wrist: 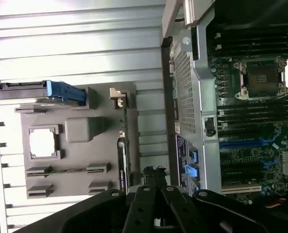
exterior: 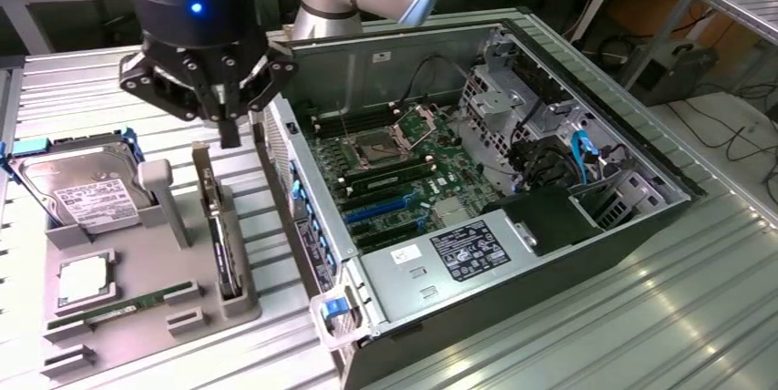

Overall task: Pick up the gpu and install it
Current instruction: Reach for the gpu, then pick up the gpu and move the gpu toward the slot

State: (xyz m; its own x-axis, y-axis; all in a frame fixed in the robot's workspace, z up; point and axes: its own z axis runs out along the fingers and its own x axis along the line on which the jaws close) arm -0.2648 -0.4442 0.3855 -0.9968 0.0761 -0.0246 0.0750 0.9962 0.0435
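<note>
gpu (exterior: 222,230) stands on its long edge in a slot along the side of the grey tray (exterior: 122,335) nearest the computer case (exterior: 632,217), so it shows as a thin dark strip. In the wrist view it is edge-on (wrist: 123,160), on the side of the tray (wrist: 76,160) facing the case wall (wrist: 183,97). Any print on the card is too small to read. The hard drive (exterior: 79,194), in its blue rails at the far end of the tray, has a white label with dark print and a barcode, but none of the words can be made out. The power supply inside the case has a black label (exterior: 468,251) with white lettering, also unreadable. A bare silver processor (exterior: 83,279) and a long green memory stick (exterior: 122,306) lie in their own recesses on the tray, with no readable marks. A blue light (exterior: 195,7) glows on the body of the gripper (exterior: 229,135). Its fingers are pressed together into one dark prong and hold nothing. They point down and hang just above the far end of the gpu, apart from it. In the wrist view the closed gripper (wrist: 153,182) sits just beside the card's edge, over the gap between tray and case. The motherboard (exterior: 402,180) lies exposed in the open case, its blue slots unoccupied.
</note>
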